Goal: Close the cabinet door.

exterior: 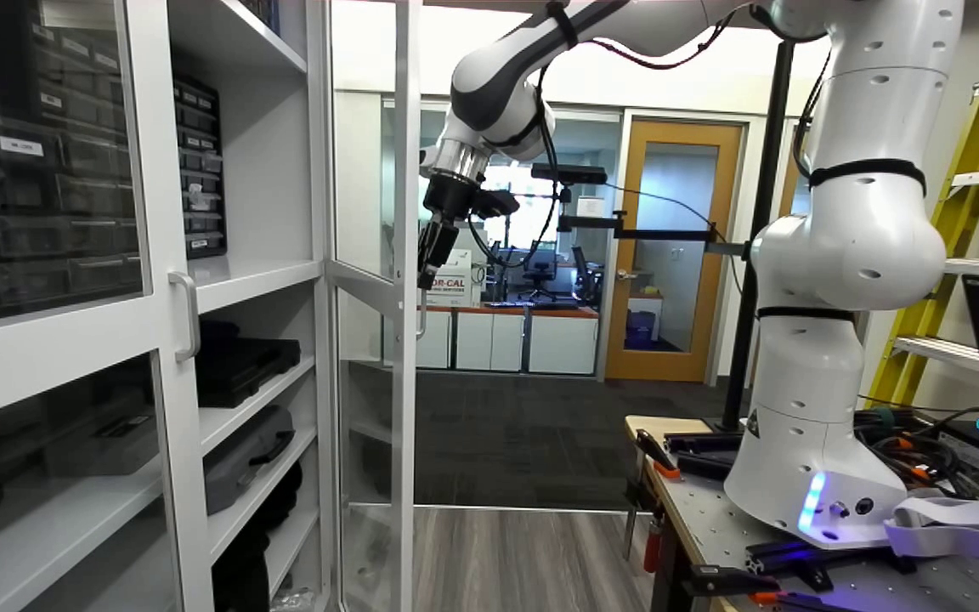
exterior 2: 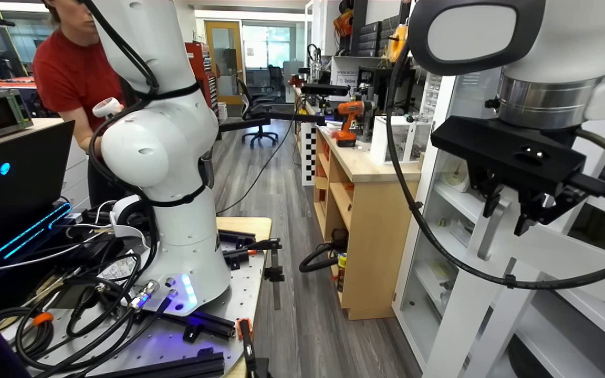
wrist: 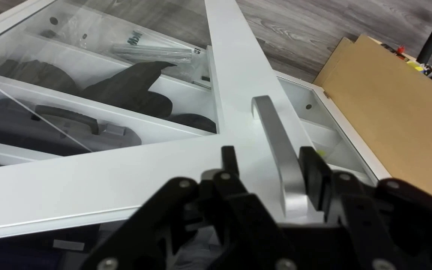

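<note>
The cabinet door stands open in an exterior view (exterior: 405,382), swung out from the cabinet. It is a clear glass panel in a thin white frame with a mid-height crossbar. Its frame also shows in an exterior view (exterior 2: 468,299) and the wrist view (wrist: 126,176). A grey bar handle (wrist: 276,138) is on its free stile, also seen in an exterior view (exterior 2: 493,231). My gripper (wrist: 268,157) is open, with a finger on each side of the handle's near end. The handle lies closer to the right finger in the wrist view; I cannot tell if they touch. The gripper shows in both exterior views (exterior: 430,268) (exterior 2: 506,218).
A matching white-framed panel (exterior: 48,348) with a handle stands beside the open cabinet shelves (exterior: 260,280). A wooden bench (exterior 2: 376,262) adjoins the cabinet. A black cable (exterior 2: 428,249) hangs below the gripper. The robot's table (exterior: 710,527) holds clamps and cables. A person (exterior 2: 71,73) stands behind the arm.
</note>
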Tool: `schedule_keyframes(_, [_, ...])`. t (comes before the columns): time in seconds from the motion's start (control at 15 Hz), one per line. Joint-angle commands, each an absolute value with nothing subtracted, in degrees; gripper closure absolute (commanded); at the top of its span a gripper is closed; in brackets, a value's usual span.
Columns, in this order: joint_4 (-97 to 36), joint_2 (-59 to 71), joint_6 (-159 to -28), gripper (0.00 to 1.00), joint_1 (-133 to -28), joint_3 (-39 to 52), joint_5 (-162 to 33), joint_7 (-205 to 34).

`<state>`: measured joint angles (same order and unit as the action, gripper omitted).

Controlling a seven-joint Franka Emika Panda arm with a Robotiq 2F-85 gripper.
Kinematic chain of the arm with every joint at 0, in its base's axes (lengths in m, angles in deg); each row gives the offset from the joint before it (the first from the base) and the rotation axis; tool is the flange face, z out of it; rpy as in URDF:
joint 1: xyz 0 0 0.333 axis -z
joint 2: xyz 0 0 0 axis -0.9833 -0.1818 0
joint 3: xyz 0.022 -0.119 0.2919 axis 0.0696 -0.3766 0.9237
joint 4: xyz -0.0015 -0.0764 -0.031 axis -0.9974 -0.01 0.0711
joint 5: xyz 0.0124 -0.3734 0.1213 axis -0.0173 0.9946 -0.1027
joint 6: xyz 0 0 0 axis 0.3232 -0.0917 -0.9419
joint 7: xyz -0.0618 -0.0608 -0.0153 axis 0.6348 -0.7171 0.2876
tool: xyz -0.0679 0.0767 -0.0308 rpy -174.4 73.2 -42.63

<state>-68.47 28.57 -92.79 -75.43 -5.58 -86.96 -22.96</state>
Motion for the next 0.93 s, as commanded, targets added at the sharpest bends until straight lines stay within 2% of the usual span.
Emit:
schedule_keyframes(0.0, [-69.6, 30.37, -94.6, 0.83, -74.12, -4.16, -87.73, -21.59])
schedule_keyframes(0.13, [-69.39, 30.14, -94.99, 0.95, -74.34, -3.42, -87.57, -23.01])
schedule_keyframes(0.27, [-69.13, 30.03, -95.03, 1.0, -74.57, -2.76, -87.71, -23.33])
schedule_keyframes(0.33, [-69.1, 29.91, -95.61, 0.96, -74.62, -2.45, -87.64, -23.63])
schedule_keyframes(0.87, [-66.79, 27.74, -97.56, 0.96, -75.07, -0.72, -87.75, -29.66])
